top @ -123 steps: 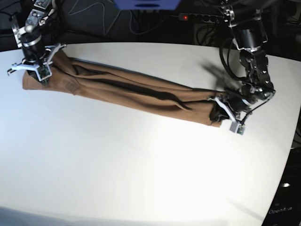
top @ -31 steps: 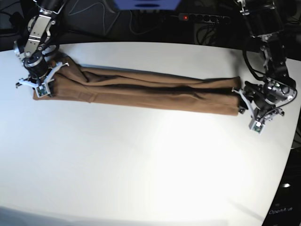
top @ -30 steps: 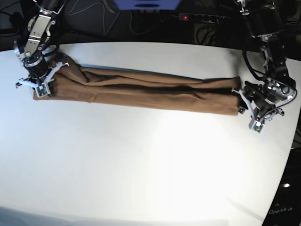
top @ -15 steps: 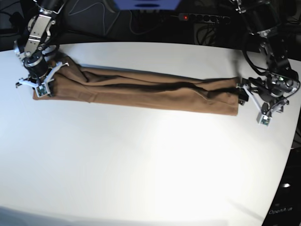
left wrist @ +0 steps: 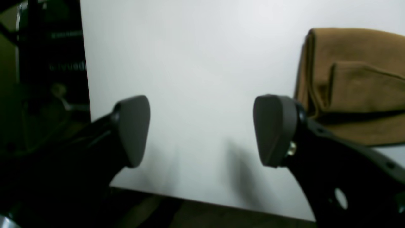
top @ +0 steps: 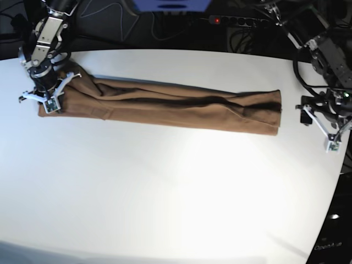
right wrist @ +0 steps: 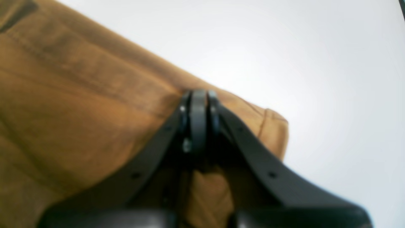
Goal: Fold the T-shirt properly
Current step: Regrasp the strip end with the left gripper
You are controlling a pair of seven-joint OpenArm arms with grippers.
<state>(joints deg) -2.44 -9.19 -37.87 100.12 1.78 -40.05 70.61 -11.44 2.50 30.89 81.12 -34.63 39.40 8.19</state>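
The tan-brown T-shirt (top: 165, 104) lies on the white table (top: 176, 192) as a long narrow folded band running left to right. My right gripper (top: 43, 98) stands at its left end, shut on the cloth. In the right wrist view its fingertips (right wrist: 197, 107) pinch a ridge of the T-shirt (right wrist: 79, 110). My left gripper (top: 319, 129) hovers open to the right of the shirt's right end, apart from it. The left wrist view shows that open gripper (left wrist: 202, 129) holding nothing, with the T-shirt's folded end (left wrist: 354, 85) to the upper right.
A power strip with a red light (top: 231, 21) and cables lie beyond the table's right edge. The table's right edge runs close to my left gripper. In the left wrist view the table edge (left wrist: 190, 199) sits just below the fingers, with dark floor beyond.
My left gripper has opened, let go of the T-shirt's right end and drawn away to the right. The right end now rests flat on the table. The right gripper has moved down, still shut.
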